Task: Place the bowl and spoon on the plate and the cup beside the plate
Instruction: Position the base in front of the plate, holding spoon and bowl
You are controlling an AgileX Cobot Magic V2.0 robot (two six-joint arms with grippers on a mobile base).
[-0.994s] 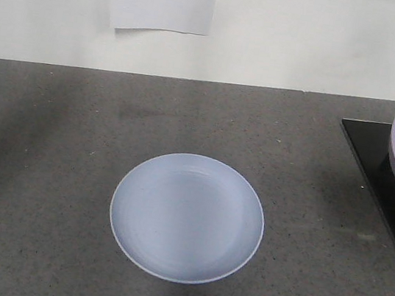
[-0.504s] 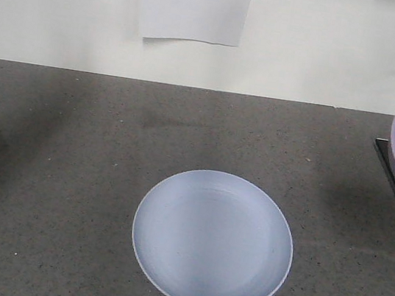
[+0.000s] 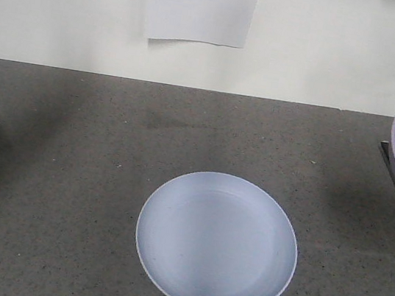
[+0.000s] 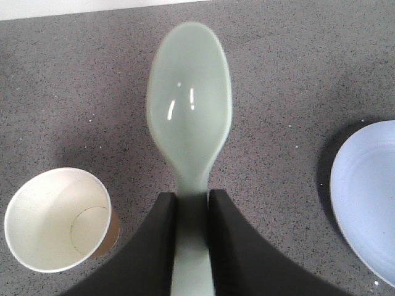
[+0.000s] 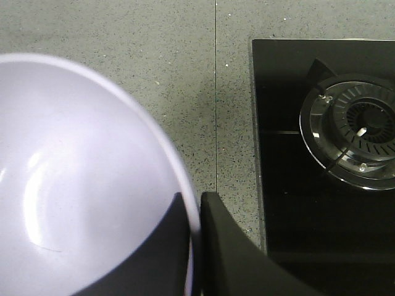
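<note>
Seen from the left wrist: left gripper [image 4: 191,198] closed tight on the thick handle of the spoon [image 4: 190,111], one black finger on each side. Head of the spoon out in front, hollow side up, over the grey speckled desk [image 3: 57,142], with cup to its left and plate to its right. Cup [image 4: 55,219] upright on the desk, white inside showing, apart from the spoon. Plate [image 3: 216,244] flat on the desk, near the middle of the front view, with nothing on it.

Seen from the right wrist: right gripper [image 5: 196,203] pinched on the rim of the bowl [image 5: 74,185], one finger inside and one outside the wall. In the front view, bowl tilted at the right edge, apart from the plate, above the corner of the black hob [image 5: 281,123]. Gas burner [image 5: 358,129] on the hob. White paper sheet [image 3: 200,7] on the wall behind.
</note>
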